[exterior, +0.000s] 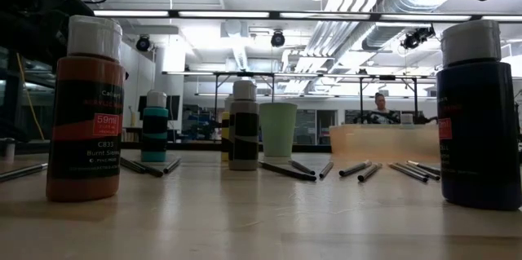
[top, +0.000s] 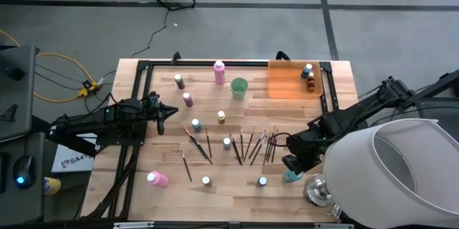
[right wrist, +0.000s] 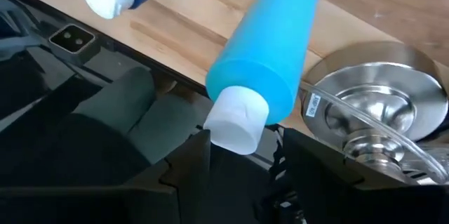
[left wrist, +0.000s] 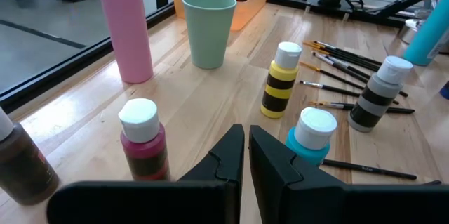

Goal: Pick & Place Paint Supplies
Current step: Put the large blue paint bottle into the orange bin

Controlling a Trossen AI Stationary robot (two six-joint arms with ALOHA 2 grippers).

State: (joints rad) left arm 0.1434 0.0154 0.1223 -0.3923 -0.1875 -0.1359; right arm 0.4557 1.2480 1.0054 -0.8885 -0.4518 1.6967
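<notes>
Overhead, the pale wooden table (top: 237, 193) (grey floor around) shows left pincer (top: 172, 110) closed empty, right pincer (top: 292, 166) part open above teal bottle (top: 292, 176).

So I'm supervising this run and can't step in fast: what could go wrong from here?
1. The right hand is open over the teal bottle; if gripped only at its white cap, it may slip or swing out.
2. A metal base sits right beside that bottle, so a lift could knock it.
3. The left hand, shut, hovers higher than the small bottles beside it; moving down could topple one.
</notes>
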